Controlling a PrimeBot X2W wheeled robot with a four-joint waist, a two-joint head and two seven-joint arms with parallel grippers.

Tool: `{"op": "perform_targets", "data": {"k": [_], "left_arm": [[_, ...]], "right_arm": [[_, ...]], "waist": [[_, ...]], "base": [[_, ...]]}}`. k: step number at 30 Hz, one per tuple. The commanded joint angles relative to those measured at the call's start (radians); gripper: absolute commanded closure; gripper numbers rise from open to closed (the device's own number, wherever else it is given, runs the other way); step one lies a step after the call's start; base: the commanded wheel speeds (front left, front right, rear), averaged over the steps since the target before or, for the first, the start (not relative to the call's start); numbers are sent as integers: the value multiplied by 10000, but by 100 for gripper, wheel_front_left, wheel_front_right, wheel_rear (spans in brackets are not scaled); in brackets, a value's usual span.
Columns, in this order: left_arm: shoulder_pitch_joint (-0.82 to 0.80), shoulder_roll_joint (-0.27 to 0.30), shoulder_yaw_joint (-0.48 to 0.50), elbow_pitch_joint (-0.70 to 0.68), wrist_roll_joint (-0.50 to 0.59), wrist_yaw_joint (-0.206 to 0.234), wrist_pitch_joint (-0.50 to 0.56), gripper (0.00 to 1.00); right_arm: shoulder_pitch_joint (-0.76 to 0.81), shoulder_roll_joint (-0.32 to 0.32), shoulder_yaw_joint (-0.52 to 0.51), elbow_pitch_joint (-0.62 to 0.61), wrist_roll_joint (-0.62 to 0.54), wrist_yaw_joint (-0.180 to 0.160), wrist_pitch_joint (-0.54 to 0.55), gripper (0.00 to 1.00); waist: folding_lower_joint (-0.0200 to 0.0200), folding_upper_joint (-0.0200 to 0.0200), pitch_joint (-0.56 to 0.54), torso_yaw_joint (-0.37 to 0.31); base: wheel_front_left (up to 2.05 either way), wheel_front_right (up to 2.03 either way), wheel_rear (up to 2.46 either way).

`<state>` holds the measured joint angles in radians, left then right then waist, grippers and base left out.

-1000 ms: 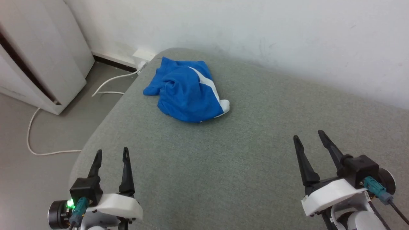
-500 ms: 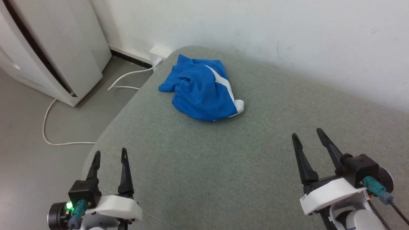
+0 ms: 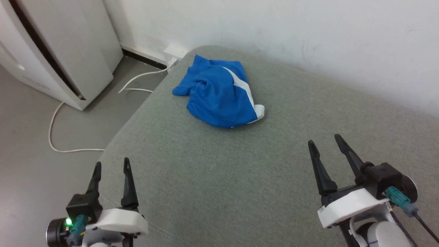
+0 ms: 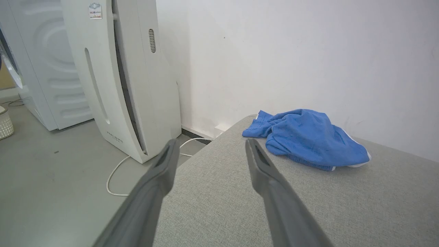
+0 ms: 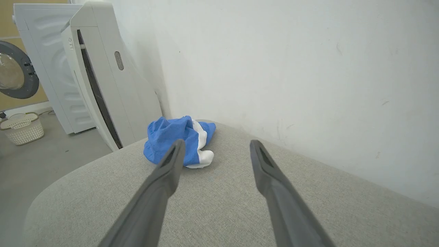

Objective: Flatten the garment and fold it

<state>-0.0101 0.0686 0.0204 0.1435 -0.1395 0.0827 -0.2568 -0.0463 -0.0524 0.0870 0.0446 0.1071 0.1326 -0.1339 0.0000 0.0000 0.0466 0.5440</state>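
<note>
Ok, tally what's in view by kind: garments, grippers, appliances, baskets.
Garments: 1, the blue garment
Grippers: 2, left gripper and right gripper, both open
Appliances: 2, tall white unit and washing machine
Baskets: 1, white basket
Total: 6

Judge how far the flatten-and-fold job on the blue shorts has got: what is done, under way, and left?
Done: nothing; the garment lies crumpled near the far corner of the grey cushion. In hand: the left gripper and right gripper stand open and empty, short of it. Left: reach it, spread it flat, fold it.
</note>
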Motion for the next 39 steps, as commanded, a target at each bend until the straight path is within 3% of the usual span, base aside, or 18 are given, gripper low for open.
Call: {"op": "perform_targets", "data": {"k": [1, 6, 11, 16, 20, 27, 34, 35, 37, 39], "left_arm": [[-324, 43, 93, -18, -169, -6, -49, 0], [-1116, 118, 265, 310, -648, -319, 39, 0], [-2743, 708, 517, 716, -1187, -782, 891, 0], [-4271, 1415, 854, 1284, -1894, -1130, 2610, 0], [-5182, 1804, 1169, 1706, -2642, -1164, 4428, 0], [-6048, 2233, 1761, 2505, -3604, -420, 7240, 0], [-5582, 2566, 1904, 2757, -3718, 466, 9192, 0], [-5453, 2613, 1827, 2690, -3665, 492, 9396, 23], [-5256, 2686, 1708, 2392, -3590, 401, 9466, 98], [-5170, 2817, 1735, 1957, -3352, 344, 8749, 100]], "right_arm": [[-296, 22, 64, -54, 49, -19, -16, 0], [-707, 22, 365, -153, 3, -19, 21, 0], [-1222, 22, 695, -227, -87, -19, 7, 0], [-1552, 22, 694, -132, -25, -19, -231, 0], [-1843, 22, 766, -38, 119, -19, -440, 0], [-2410, 22, 1040, 171, 456, -19, -798, 0], [-2590, 22, 1169, 567, 577, -19, -1039, 0], [-2589, 22, 1190, 624, 580, -19, -1058, 0], [-2563, 22, 1217, 732, 589, -19, -1091, 0], [-2511, 22, 1238, 843, 593, -19, -1115, 0]], "waist": [[0, 0, 316, -376], [0, 0, 1025, -1306], [0, 0, 2233, -2885], [0, 0, 3299, -4235], [0, 0, 4148, -5084], [0, 0, 5270, -5986], [0, 0, 5228, -6087], [0, 0, 5104, -6046], [0, 0, 4791, -5926], [0, 0, 4386, -5794]], "base": [[0, 0, 0], [0, 0, 0], [0, 0, 0], [0, 0, 0], [0, 0, 0], [0, 0, 0], [0, 0, 0], [0, 0, 0], [0, 0, 0], [0, 0, 0]]}}
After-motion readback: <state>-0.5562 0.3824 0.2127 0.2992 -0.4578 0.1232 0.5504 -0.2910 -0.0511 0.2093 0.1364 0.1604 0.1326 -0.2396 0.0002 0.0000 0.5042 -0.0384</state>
